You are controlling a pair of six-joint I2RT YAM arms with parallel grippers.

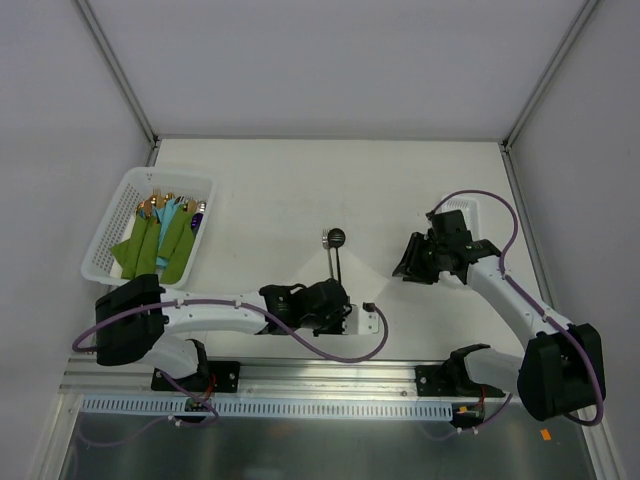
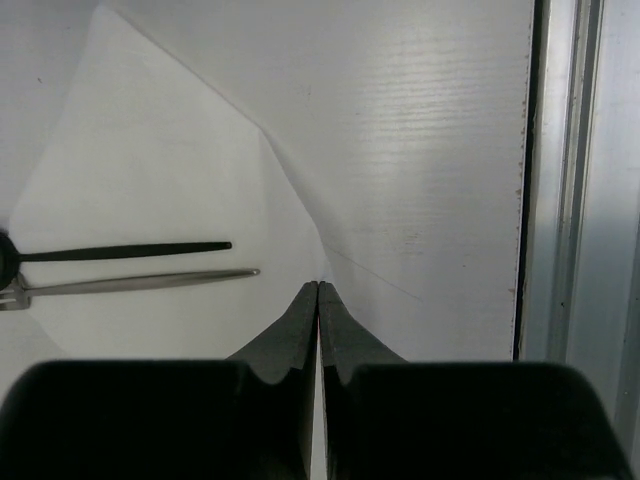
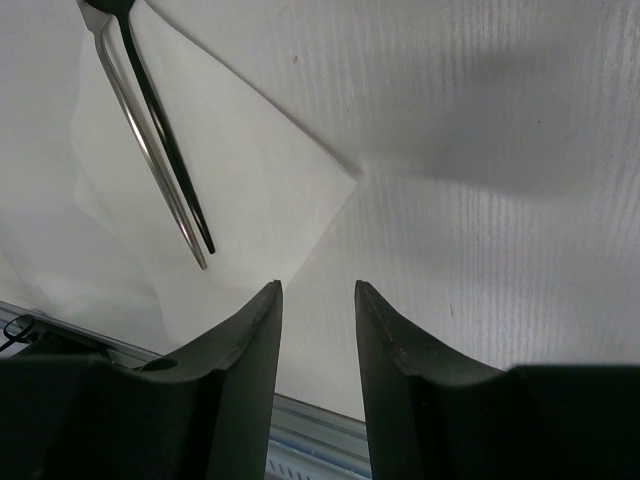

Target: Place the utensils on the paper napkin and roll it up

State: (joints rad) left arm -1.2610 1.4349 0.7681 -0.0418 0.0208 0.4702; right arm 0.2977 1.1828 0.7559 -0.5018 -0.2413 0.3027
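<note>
white paper napkin (image 2: 150, 170) lies spread on a pale table (image 1: 260, 190), close to the middle of the near edge, with one corner pointing back at the robot's bases. the utensils rest on it side by side, almost touching: a black spoon (image 2: 130, 249) and a thinner, shinier fork (image 2: 150, 282), heads away from the robot and handle tips toward it. the left pincer (image 2: 318, 290) is pressed together right at the napkin's near corner. the creases running in to its tips suggest it is pinching the paper there and lifting it slightly. the handle tips stop short of it, near but apart. the right pincer (image 3: 318, 290) hangs over bare table off the napkin's right-hand corner, jaws partly spread with nothing between them.

what the coming move turns on: the long axis of spoon and fork runs almost straight at the left pincer, so the pinched corner sits in line with the handles, not beside them. the placing looks done and the rolling not yet begun. carried forward from here, that corner would likely fold over the handle ends and not wrap the pieces. a true roll has to travel across the axis, from one of the side corners. the left arm is the nearer one, already on the paper. the right is near the right-hand corner but would have to come down and in. the paper looks thin enough to drag the cutlery askew or tear if pulled hard.
</note>
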